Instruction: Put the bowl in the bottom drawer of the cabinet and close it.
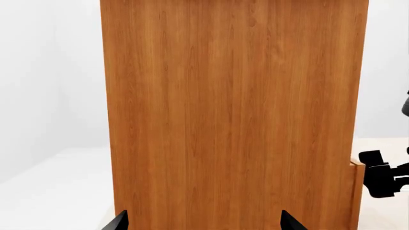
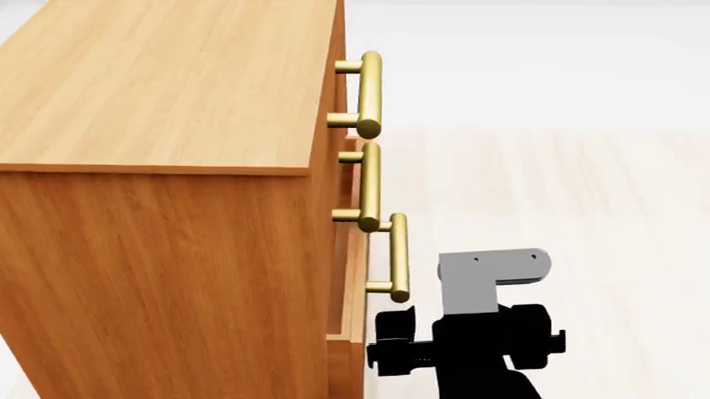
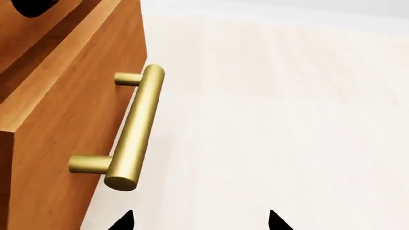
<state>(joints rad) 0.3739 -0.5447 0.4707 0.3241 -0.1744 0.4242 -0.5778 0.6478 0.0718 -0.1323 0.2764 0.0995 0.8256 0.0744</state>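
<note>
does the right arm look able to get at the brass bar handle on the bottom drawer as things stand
Probably yes. The right end effector is open, its tips spread with the bottom drawer's brass cylindrical bar handle just ahead and to one side, nothing between them. The orange-brown wooden drawer stands slightly out from the cabinet, leaving the handle exposed.

Bright, even light in all my views; flat simulator render, no grain, no motion blur, all sharp edge to edge. No edge distortion seen. Cabinet (image 2: 166,249) top paler than its side in head view, so light from above. Brass handle (image 3: 131,132) carries soft highlight along bar, no hard glare. Thin dark shadow in gap behind bottom drawer (image 2: 352,324) front. Pale floor (image 3: 288,120) near washed out toward 12 o'clock. No cast shadows under my right gripper (image 3: 199,221).
</note>
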